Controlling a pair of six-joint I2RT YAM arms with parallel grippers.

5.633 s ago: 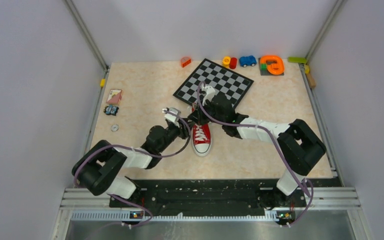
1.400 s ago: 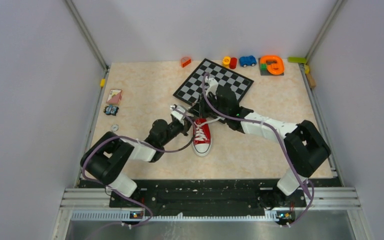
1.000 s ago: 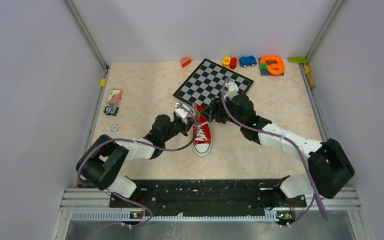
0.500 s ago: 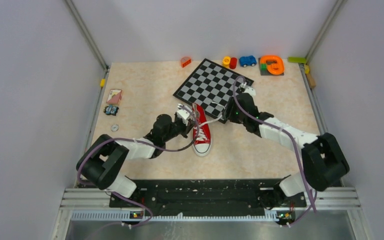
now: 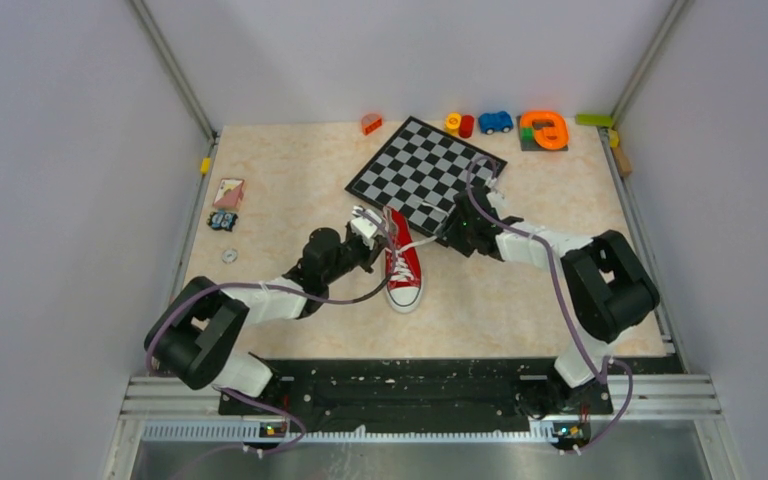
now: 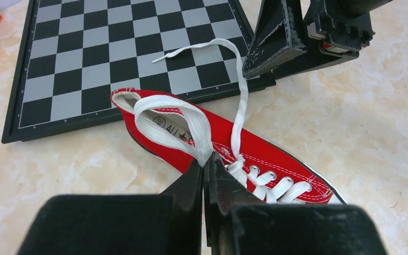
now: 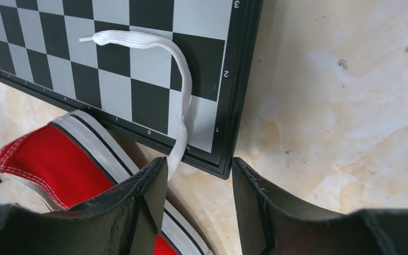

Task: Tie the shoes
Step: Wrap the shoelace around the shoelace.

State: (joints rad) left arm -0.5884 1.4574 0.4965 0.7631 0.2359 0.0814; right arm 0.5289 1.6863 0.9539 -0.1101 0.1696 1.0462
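1. Red sneaker (image 5: 403,268) sits on the table (image 5: 290,180), heel right by the chessboard (image 5: 425,165) edge.
2. Left gripper (image 6: 206,162) is clamped on a lace loop (image 6: 204,135) over the sneaker's opening.
3. Right gripper (image 7: 199,162) hangs beside the heel, jaws apart, gripping nothing. The loose lace end (image 7: 133,38) lies on the chessboard.

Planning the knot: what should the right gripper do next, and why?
Probably nudge the right gripper onto the loose lace and close: its jaws stand open beside that strand on the chessboard, while the left gripper pinches the lace loop.
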